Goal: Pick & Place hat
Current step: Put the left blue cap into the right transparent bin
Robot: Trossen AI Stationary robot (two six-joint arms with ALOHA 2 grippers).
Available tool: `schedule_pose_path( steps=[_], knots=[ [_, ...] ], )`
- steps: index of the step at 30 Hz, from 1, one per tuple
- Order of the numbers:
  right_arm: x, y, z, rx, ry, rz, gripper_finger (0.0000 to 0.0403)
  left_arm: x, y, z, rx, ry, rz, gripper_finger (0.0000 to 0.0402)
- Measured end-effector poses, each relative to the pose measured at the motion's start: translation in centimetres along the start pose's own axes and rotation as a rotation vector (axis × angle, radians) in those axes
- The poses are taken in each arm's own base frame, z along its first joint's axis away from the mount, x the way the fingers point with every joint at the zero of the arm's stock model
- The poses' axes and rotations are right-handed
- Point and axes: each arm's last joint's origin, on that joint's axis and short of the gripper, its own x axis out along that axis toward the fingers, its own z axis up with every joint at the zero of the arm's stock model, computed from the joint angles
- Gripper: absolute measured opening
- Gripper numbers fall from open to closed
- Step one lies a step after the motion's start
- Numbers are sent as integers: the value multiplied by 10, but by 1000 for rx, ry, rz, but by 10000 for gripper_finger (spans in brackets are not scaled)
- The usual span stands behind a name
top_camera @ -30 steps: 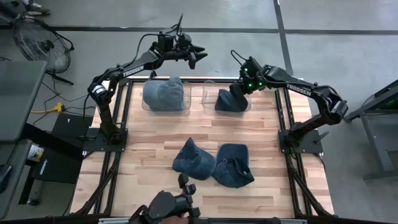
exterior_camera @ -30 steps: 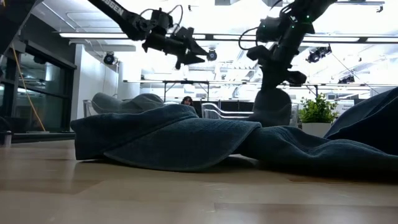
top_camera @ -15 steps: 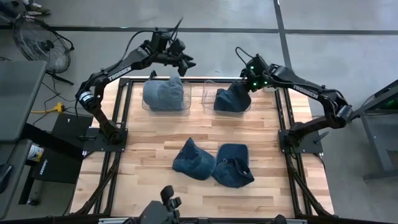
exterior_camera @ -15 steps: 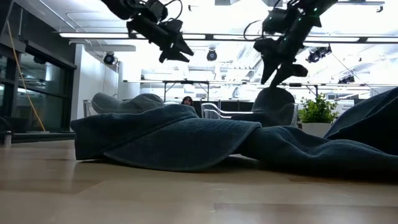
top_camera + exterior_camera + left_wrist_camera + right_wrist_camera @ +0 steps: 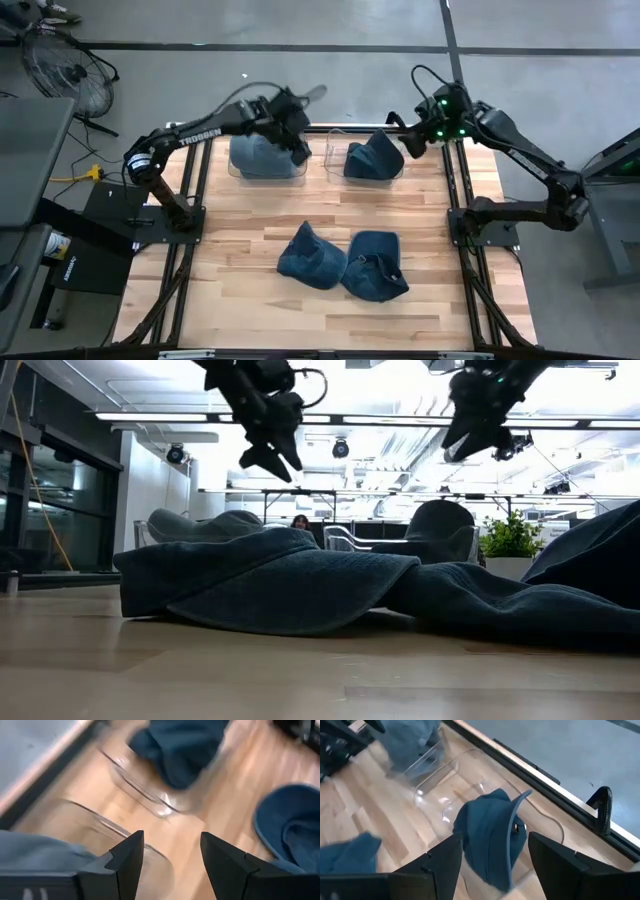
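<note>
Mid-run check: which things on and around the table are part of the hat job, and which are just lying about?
Part of the job:
- left bin hat
- right bin hat
- two clear bins
- loose hats in front
- left claw, open
- right claw, open

Lying about:
- floor fan
- potted plant

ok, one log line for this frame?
left gripper: open, above left bin | right gripper: open, empty, beside right bin | hats: one per bin, two on table
</note>
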Motion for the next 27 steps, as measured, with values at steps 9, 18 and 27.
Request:
schedule_pose_path(
  steps=[9, 18, 27],
  knots=[
    [-40, 8, -22, -101, 13, 20, 222, 24, -72, -38, -74, 108, 40, 193],
    [-43, 9, -57, -117, 35, 163, 222, 40, -126, -90, -185, 168, 121, 193],
    [-38, 6, -89, -95, 52, 248, 222, 56, -143, -126, -302, 170, 139, 193]
  ],
)
